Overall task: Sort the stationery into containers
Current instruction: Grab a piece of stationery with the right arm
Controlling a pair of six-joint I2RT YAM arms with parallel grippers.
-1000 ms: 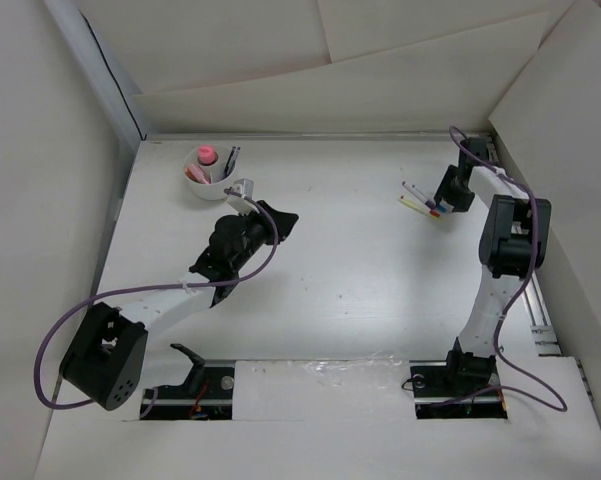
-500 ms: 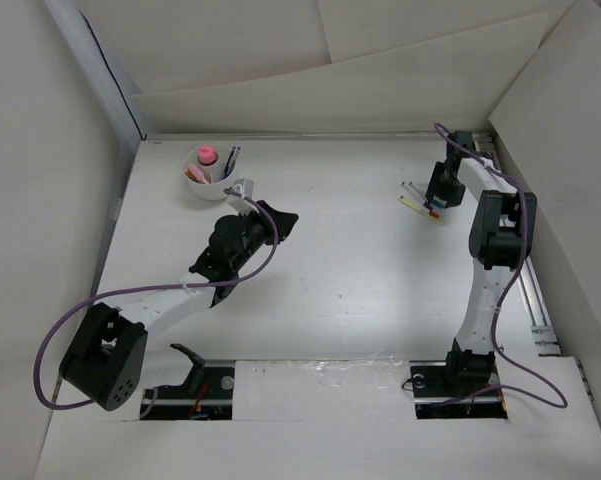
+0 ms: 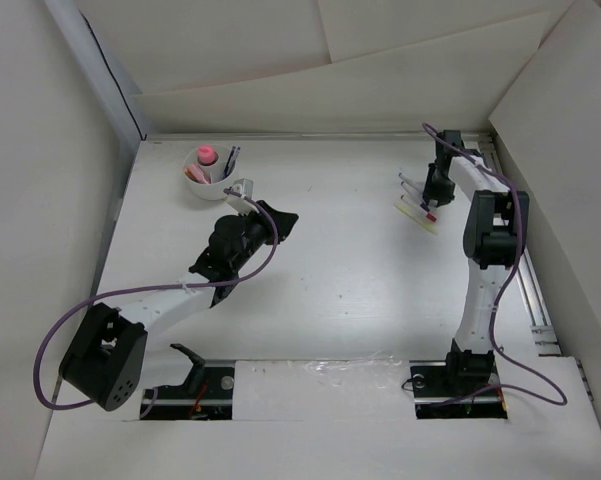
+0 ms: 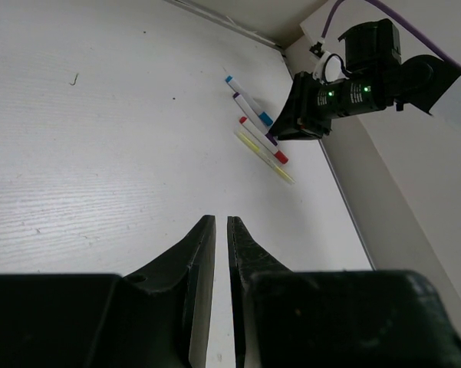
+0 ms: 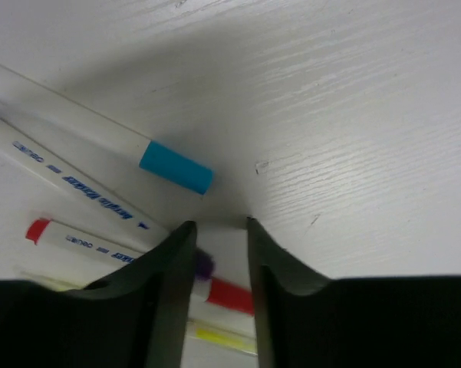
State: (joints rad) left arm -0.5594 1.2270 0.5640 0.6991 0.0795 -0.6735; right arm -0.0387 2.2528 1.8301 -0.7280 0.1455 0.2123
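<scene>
The step in hand is the pick-up of 1 of the loose pens (image 3: 418, 205), which lie as a fanned group of 4 at the far right of the table (image 3: 340, 290), well apart from the cup (image 3: 201, 195) at the far left. The right gripper (image 5: 218, 226) is down on that group. In its wrist view the 2 fingers (image 5: 169, 268) stand a narrow gap apart with the purple cap (image 5: 205, 265) of 1 pen between them, the blue-capped pen (image 5: 176, 167) just beyond and the red (image 5: 69, 239) and yellow (image 5: 215, 337) ones beside. I cannot tell whether the pads already press on the purple cap or only straddle it. The left gripper (image 4: 221, 222) hovers just beside the cup with its fingers closed to a thin slit on nothing. The cup already holds a pink-capped tube (image 3: 207, 154) and a few other pieces. The next move likely calls for a firm pinch on the purple pen alone, a straight lift so that its neighbours are not dragged, then a long carry across to the cup, or a handover to the left arm.
</scene>
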